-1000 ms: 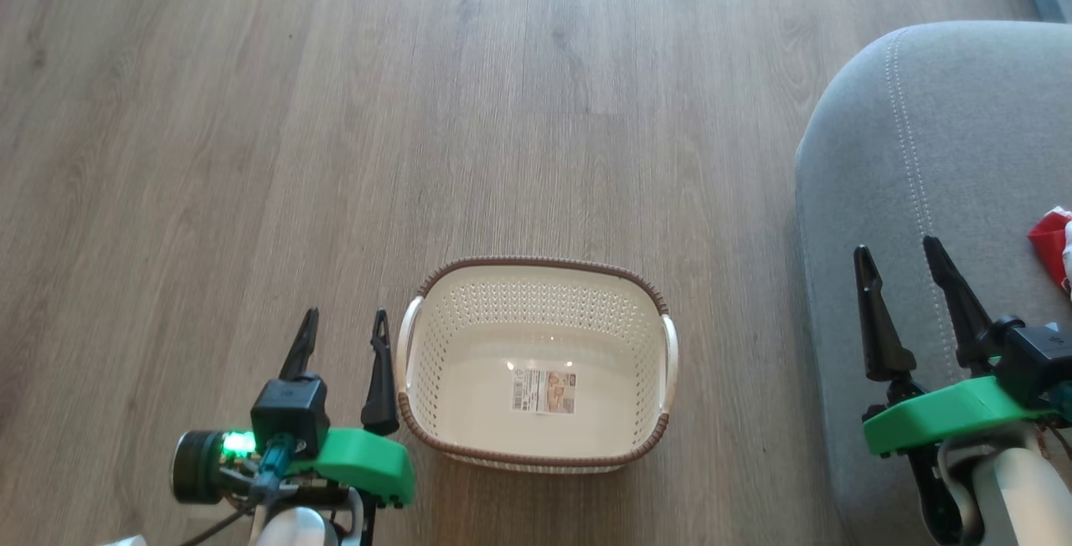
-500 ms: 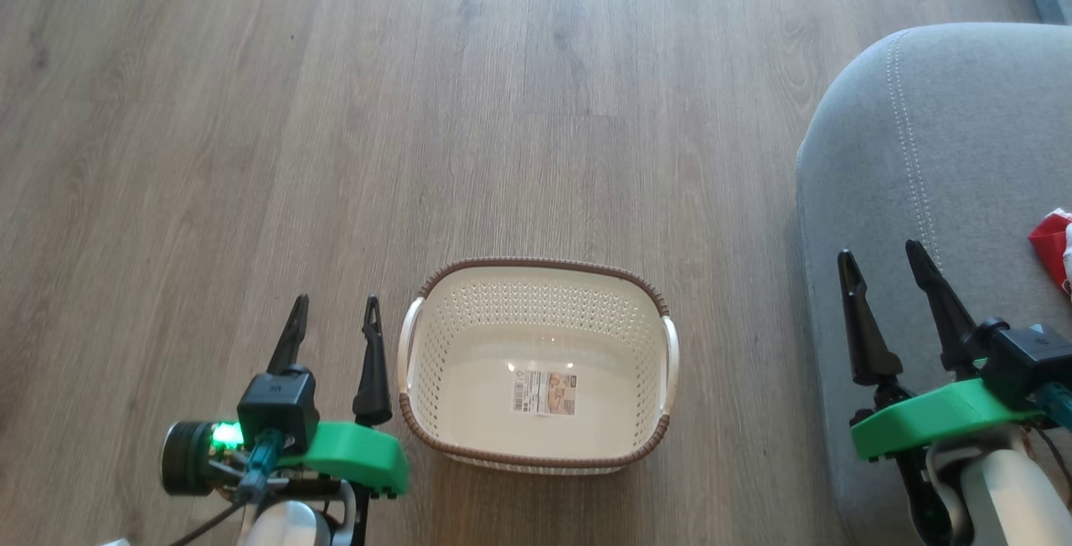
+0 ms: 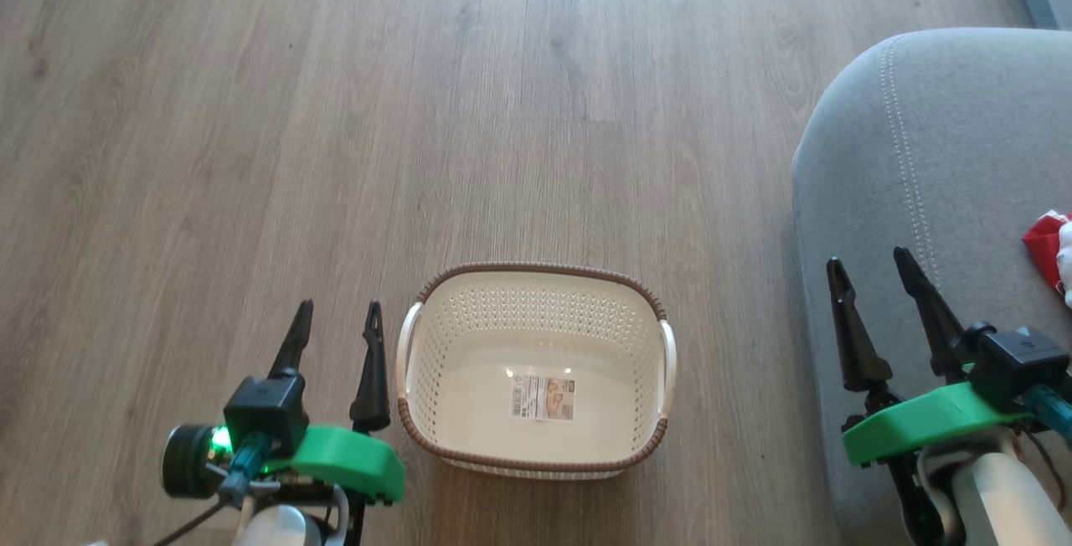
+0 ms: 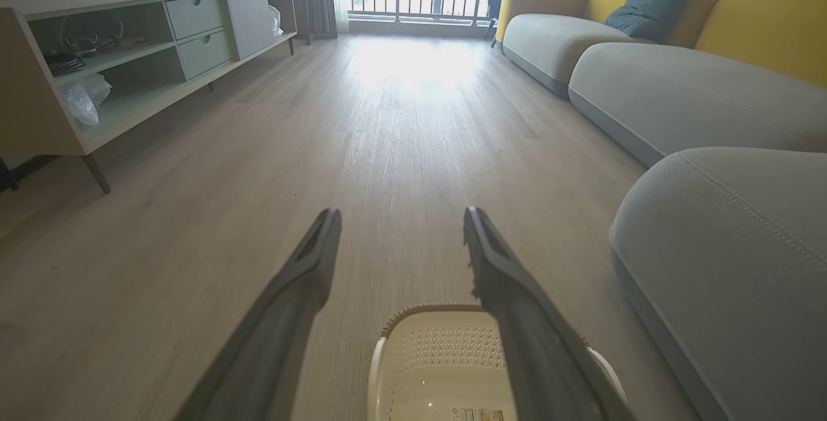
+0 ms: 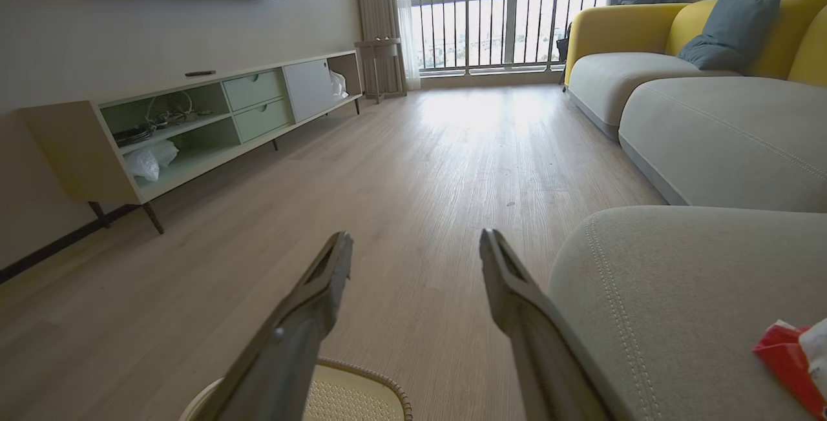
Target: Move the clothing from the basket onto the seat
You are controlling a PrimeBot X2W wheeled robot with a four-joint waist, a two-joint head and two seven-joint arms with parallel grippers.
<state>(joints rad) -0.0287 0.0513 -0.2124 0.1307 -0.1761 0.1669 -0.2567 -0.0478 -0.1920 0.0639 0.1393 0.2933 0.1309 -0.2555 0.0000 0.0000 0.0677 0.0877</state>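
Our left gripper (image 3: pixel 340 306) and right gripper (image 3: pixel 866 256) hang spread and empty-handed either side of the basket (image 3: pixel 536 269), bare down to its label (image 3: pixel 543 398), with red clothing (image 3: pixel 1045 246) right of it on the seat (image 3: pixel 963 152), so the transfer has yet to happen and calls for picking up the clothing, while the wrist views add a shelf unit (image 4: pixel 129 72) far beyond.

Cream perforated basket (image 3: pixel 536 311) with brown woven-look rim, light-grey seat (image 3: pixel 963 152) with pale double stitching, red clothing (image 3: pixel 1043 238) with possibly white panel, grey-brown wood-grain floor (image 3: pixel 335 110).
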